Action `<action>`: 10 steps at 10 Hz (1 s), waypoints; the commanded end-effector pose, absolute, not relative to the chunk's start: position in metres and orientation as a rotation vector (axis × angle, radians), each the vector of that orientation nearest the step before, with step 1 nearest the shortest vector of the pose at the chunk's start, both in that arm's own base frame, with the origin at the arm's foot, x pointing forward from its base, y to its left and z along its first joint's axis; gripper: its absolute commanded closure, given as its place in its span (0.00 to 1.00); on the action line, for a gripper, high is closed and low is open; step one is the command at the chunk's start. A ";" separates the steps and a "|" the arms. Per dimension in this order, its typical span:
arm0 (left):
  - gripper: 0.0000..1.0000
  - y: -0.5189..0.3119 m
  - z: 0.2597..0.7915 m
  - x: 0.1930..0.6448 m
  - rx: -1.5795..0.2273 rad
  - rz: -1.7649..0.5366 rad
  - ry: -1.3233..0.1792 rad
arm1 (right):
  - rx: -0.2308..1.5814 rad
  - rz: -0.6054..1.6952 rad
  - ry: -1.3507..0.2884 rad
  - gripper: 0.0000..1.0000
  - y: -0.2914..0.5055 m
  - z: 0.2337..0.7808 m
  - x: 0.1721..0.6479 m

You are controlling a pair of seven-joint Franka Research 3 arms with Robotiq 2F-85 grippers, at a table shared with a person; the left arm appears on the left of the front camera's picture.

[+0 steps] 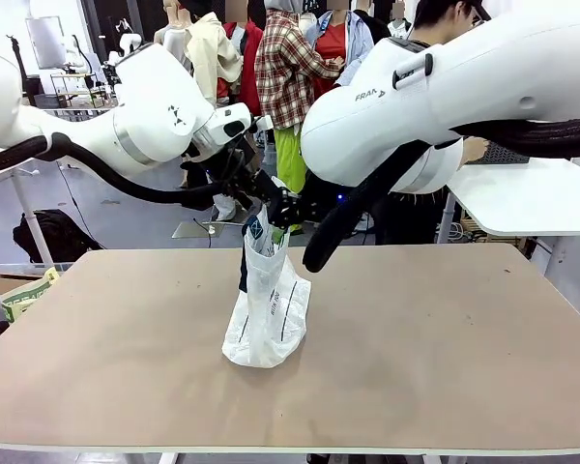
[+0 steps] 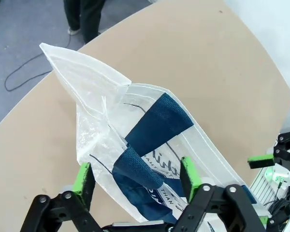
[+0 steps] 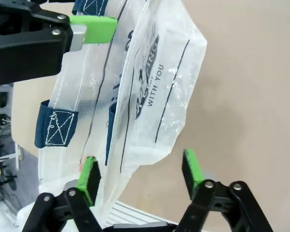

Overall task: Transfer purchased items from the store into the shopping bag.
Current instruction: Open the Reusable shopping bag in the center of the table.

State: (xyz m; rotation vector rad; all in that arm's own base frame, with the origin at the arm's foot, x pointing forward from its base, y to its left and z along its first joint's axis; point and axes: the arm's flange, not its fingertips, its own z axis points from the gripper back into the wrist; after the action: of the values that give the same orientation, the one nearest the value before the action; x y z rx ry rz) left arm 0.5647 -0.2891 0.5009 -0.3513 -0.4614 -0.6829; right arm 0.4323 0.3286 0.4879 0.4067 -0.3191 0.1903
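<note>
The shopping bag (image 1: 267, 311), translucent white with navy handle strips and a black oval logo, stands upright in the middle of the table (image 1: 445, 338). Both arms meet over its top. My left gripper (image 1: 253, 198) is open in the left wrist view (image 2: 135, 178), its green pads on either side of the bag's mouth (image 2: 150, 125) and navy handles. My right gripper (image 1: 282, 211) is open too (image 3: 141, 175), straddling a loose edge of the bag (image 3: 154, 82). One left-gripper pad (image 3: 93, 22) shows at the bag's top there. The purchased items and the store are out of view.
A person (image 1: 445, 24) stands behind the far edge of the table. A white side table (image 1: 532, 198) is at the right, and a box with packets (image 1: 24, 292) sits low at the left. Bare tabletop lies all round the bag.
</note>
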 end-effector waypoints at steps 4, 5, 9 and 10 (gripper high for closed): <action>1.00 -0.284 0.507 0.563 -0.356 -0.672 -0.435 | 0.395 0.172 -0.296 1.00 0.341 0.488 0.440; 1.00 -0.283 0.507 0.563 -0.359 -0.673 -0.435 | 0.388 0.173 -0.295 1.00 0.343 0.489 0.440; 1.00 -0.277 0.508 0.558 -0.349 -0.680 -0.451 | 0.345 0.155 -0.300 1.00 0.339 0.492 0.438; 1.00 -0.272 0.508 0.557 -0.353 -0.665 -0.455 | 0.333 0.144 -0.306 1.00 0.335 0.495 0.436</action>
State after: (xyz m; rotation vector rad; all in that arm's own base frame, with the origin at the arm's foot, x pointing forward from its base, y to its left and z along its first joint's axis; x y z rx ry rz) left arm 0.5639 -0.2820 0.5067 -0.3504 -0.4551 -0.6772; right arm 0.4380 0.3349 0.4901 0.3680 -0.3092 0.1727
